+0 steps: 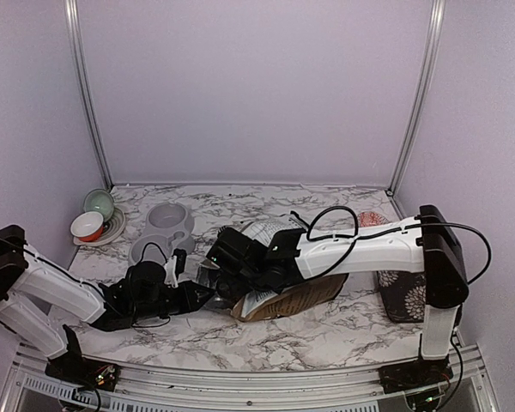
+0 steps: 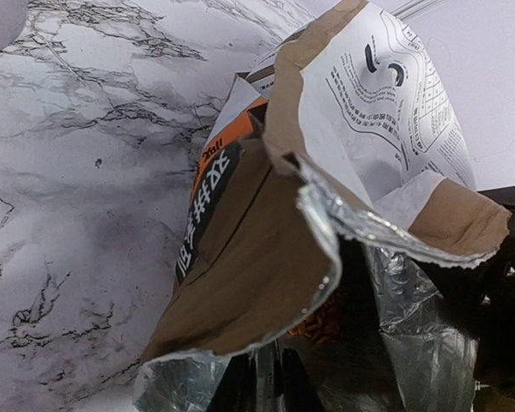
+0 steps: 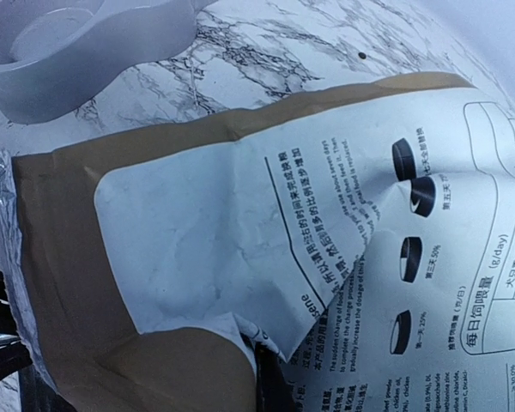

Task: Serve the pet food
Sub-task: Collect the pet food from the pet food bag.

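The marble bench (image 1: pixel 326 335) carries everything, and the largest thing on it is the brown-and-white bag (image 1: pixel 292 299). It lies on its side about midway along the bench, nearer the near edge, with its torn foil-lined mouth turned toward the left edge. Next in size is the grey double feeder (image 1: pixel 161 230), toward the far left corner and apart from the bag. Both its wells look bare in the overhead and right wrist views, so I judge that nothing has been served yet. Both arms meet at the bag's mouth. The right gripper (image 1: pixel 229 257) is closed. Its fingers are hidden under the printed paper, which puckers toward them, so it appears to pinch the upper flap. The left gripper (image 2: pixel 270 382) sits at the lower lip with its jaws nearly together on the foil, seemingly clamped on it. Between them the mouth is held agape. Smallest of all, the pet food (image 2: pixel 319 324) shows as a reddish-brown heap deep inside the bag, with none of it out on the marble. Opening the bag looks done. By my reckoning, what remains is to carry or tip the mouth over a well and pour.
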You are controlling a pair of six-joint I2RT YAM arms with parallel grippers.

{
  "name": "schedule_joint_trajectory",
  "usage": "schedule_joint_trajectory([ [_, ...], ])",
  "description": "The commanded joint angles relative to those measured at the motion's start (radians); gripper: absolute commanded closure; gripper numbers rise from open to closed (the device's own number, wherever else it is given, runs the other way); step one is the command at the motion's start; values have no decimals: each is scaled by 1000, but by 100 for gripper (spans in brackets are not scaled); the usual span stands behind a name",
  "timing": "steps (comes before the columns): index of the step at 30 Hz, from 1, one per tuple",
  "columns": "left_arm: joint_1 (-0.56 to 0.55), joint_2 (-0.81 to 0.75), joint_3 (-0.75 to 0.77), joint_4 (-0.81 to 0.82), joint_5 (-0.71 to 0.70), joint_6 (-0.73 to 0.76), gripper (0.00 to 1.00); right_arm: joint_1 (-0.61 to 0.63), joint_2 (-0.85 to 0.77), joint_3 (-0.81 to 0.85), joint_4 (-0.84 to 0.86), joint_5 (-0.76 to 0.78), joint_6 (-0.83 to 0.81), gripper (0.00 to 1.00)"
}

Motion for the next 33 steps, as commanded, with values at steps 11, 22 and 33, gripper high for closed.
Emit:
schedule_joint_trajectory([
  [11, 1, -12, 11, -30, -18, 49, 100, -39, -75, -49, 37, 59, -45, 100],
  [22, 9, -121, -70, -79, -48, 40, 100, 5, -6, 1, 83, -43, -21, 100],
  [33, 40, -133, -63, -97, 0, -57, 100, 6, 10, 21, 74, -42, -9, 100],
])
